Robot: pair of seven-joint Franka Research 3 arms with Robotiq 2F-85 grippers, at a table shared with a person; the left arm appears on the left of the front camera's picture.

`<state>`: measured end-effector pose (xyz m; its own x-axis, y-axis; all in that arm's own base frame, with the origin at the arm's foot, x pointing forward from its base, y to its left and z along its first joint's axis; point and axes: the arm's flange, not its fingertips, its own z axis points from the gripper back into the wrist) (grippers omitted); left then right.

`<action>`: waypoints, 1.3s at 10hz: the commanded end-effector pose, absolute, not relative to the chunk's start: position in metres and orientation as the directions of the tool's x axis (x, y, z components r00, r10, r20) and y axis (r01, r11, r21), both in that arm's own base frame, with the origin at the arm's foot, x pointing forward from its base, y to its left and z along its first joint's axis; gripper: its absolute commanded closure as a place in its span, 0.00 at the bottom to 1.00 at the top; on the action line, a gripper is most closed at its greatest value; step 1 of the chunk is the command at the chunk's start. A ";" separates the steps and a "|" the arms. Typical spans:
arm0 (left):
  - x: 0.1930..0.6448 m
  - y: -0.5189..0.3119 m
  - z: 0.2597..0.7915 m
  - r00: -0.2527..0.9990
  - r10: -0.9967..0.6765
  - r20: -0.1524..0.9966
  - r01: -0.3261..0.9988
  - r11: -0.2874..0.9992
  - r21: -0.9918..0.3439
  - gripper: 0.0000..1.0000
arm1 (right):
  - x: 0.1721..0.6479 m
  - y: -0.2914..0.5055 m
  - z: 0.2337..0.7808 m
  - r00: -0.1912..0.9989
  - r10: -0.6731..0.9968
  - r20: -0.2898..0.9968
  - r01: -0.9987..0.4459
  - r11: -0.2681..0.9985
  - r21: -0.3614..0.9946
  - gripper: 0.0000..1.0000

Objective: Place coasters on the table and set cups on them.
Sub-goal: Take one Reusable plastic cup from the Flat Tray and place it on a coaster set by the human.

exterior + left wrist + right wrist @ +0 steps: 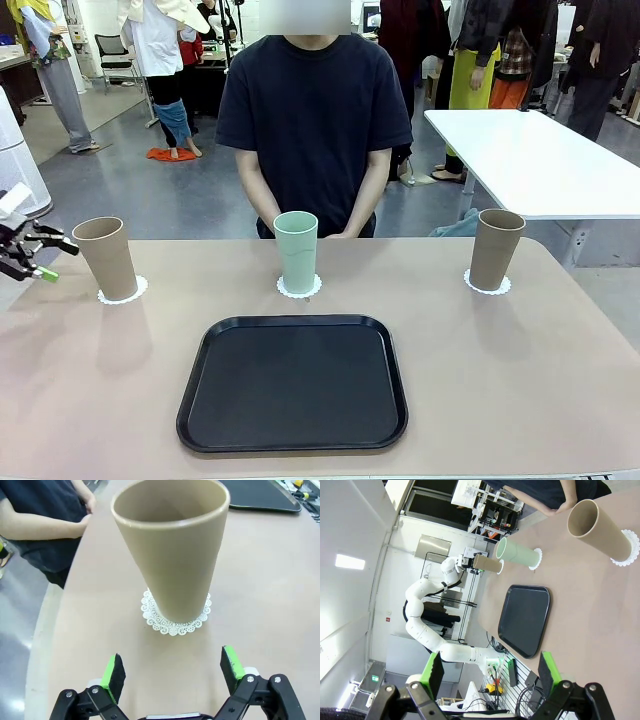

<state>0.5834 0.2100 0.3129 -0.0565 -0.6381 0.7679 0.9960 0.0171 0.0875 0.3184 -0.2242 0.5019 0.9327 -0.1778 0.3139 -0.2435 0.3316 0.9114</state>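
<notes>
Three cups stand upright on white scalloped coasters along the far side of the beige table point(520, 370): a tan cup point(105, 257) on a coaster point(124, 293) at the left, a mint green cup point(296, 250) on a coaster point(299, 288) in the middle, a tan cup point(496, 248) on a coaster point(487, 285) at the right. My left gripper point(38, 258) hangs open just left of the left cup point(170, 550), a short gap away, nothing between its fingers. My right gripper point(489, 669) is open and empty, well back from the right cup point(597, 525).
A black tray point(295, 382) lies empty near the table's front middle. The person stands behind the green cup, hands low at the far edge. A white table point(540, 160) stands at the back right.
</notes>
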 end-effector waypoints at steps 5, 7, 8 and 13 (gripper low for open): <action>0.508 0.174 0.419 0.150 -0.840 0.521 0.944 0.279 0.177 0.00 | 0.319 -0.225 0.503 0.929 -0.176 0.324 -0.257 0.322 0.911 0.00; 0.491 0.168 0.448 0.206 -0.882 0.424 0.934 0.306 0.183 0.00 | 0.319 -0.225 0.503 0.929 -0.176 0.324 -0.257 0.322 0.911 0.00; 0.481 0.162 0.458 0.213 -0.903 0.374 0.932 0.303 0.199 0.00 | 0.319 -0.225 0.503 0.929 -0.176 0.324 -0.257 0.322 0.911 0.00; 0.480 0.079 0.469 0.458 -0.736 0.499 0.686 0.649 0.329 0.00 | 0.319 -0.225 0.503 0.929 -0.176 0.324 -0.257 0.322 0.911 0.00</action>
<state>0.4814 0.1003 0.4872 0.3648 -0.7983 0.4792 0.7915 0.5369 0.2919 0.3186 -0.2239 0.5020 0.9329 -0.1768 0.3137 -0.2437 0.3315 0.9114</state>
